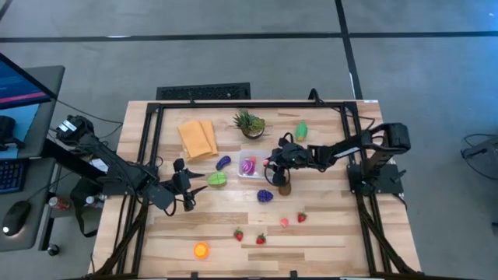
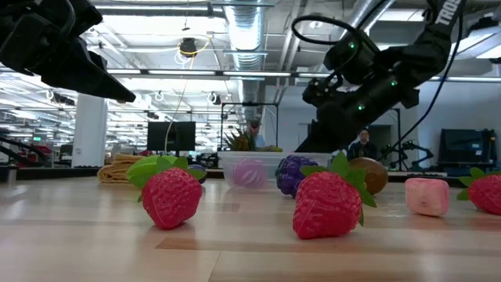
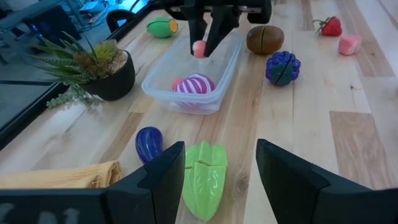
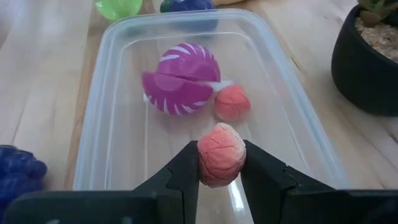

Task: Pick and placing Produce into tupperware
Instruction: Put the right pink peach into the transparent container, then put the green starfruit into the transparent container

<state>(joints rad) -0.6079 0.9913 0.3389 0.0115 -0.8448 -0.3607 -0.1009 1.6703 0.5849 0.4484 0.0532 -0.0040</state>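
The clear tupperware (image 4: 112, 106) sits mid-table and holds a purple-and-white striped piece (image 4: 180, 78) and a small pink ball (image 4: 232, 102). My right gripper (image 4: 221, 167) hangs over its right end, shut on a pink round produce piece (image 3: 199, 48). My left gripper (image 3: 221, 180) stands open near the table's left, with nothing between its fingers. A green leafy piece (image 3: 204, 177) lies on the wood just ahead of it, and a purple eggplant (image 3: 149, 142) lies beside that. My right gripper pinches the pink round piece by its two opposite sides (image 4: 219, 155) between its two fingers. The fingers (image 3: 214, 28) come slanting down from the table's right. The piece is lifted clear, hanging over the tupperware's floor.
A brown kiwi (image 1: 284, 187), purple grapes (image 1: 265, 195), strawberries (image 1: 261, 239), a pink piece (image 1: 285, 222) and an orange piece (image 1: 201, 250) lie on the wood. The potted plant (image 1: 250, 123), the yellow cloth (image 1: 198, 138) and a green piece (image 1: 301, 130) sit at the far side.
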